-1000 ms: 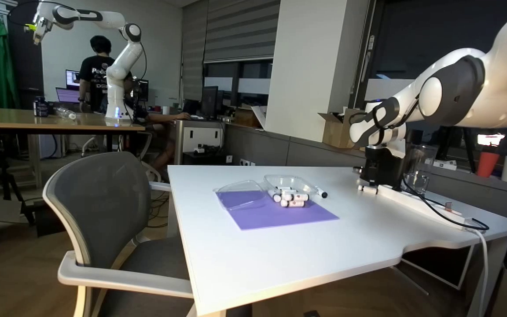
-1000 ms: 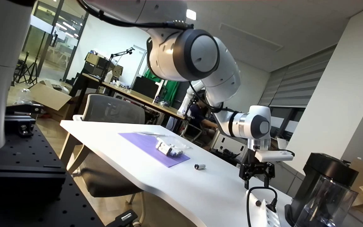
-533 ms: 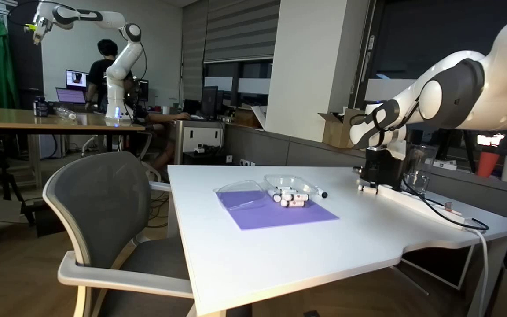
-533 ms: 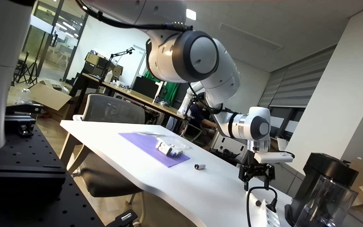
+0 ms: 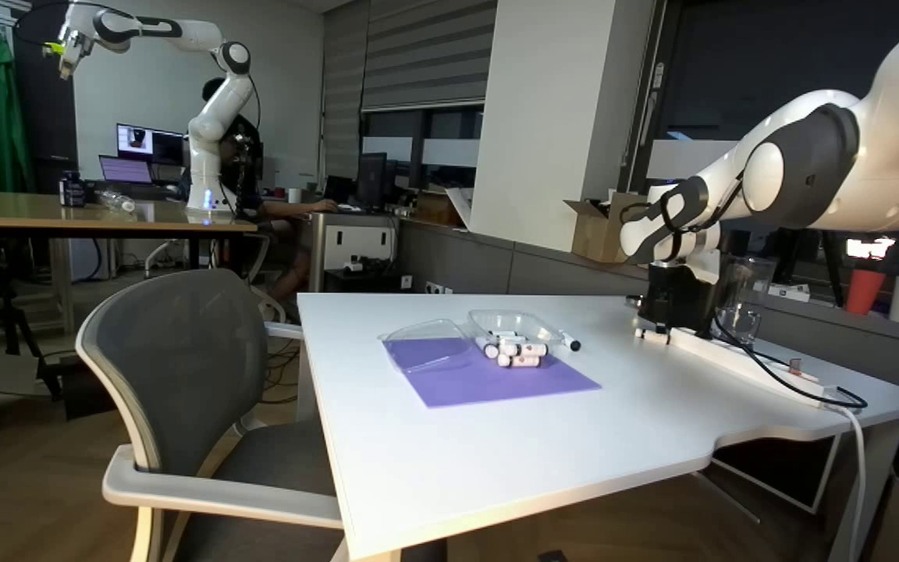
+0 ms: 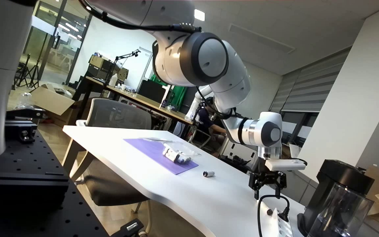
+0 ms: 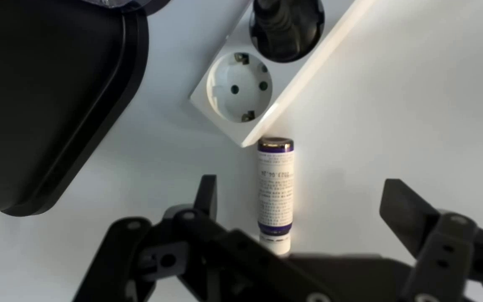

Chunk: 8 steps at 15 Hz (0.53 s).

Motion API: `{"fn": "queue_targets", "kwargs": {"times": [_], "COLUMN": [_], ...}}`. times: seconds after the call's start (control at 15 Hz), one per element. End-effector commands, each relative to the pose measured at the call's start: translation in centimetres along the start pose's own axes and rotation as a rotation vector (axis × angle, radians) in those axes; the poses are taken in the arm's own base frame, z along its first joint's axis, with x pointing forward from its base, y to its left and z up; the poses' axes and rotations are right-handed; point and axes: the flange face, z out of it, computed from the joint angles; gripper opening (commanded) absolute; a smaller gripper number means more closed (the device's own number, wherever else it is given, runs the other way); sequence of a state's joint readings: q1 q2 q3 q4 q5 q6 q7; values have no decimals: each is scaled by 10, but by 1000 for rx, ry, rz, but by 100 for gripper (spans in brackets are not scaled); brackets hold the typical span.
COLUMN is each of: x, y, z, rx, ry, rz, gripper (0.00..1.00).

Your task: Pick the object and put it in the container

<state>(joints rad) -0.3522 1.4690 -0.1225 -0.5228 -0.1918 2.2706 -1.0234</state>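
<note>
A small white-labelled vial (image 7: 276, 188) with purple bands lies on the white table in the wrist view, its bottom close against a power strip's corner. It also shows in both exterior views (image 5: 652, 336) (image 6: 264, 206). My gripper (image 7: 301, 196) is open and empty above it; the vial lies between the fingers, nearer the left one, touching neither. The gripper (image 6: 267, 193) points down in an exterior view. A clear container (image 5: 527, 321) stands on a purple mat (image 5: 496, 386) with several white vials (image 5: 520, 361); I cannot tell which are inside it.
The power strip (image 7: 231, 129) has a black plug (image 7: 287, 31) and looping cable (image 6: 258, 214). A black machine (image 6: 344, 174) with a clear tank stands close by. A clear lid (image 5: 428, 347) lies by the container. Another loose vial (image 6: 208, 173) lies off the mat.
My gripper has come down very slightly in the exterior views and stays open. The vials and container have not moved. A person in the background has moved behind the far arm.
</note>
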Motion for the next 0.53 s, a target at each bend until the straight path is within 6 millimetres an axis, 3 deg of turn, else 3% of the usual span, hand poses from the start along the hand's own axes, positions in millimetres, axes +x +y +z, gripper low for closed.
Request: {"fn": "queue_targets", "kwargs": {"times": [0.0, 0.47], "x": [2, 3], "y": [0, -13], "z": [2, 22], "rx": [-16, -12], "ry": [48, 109], "rz": [0, -5], "gripper": [100, 100]}}
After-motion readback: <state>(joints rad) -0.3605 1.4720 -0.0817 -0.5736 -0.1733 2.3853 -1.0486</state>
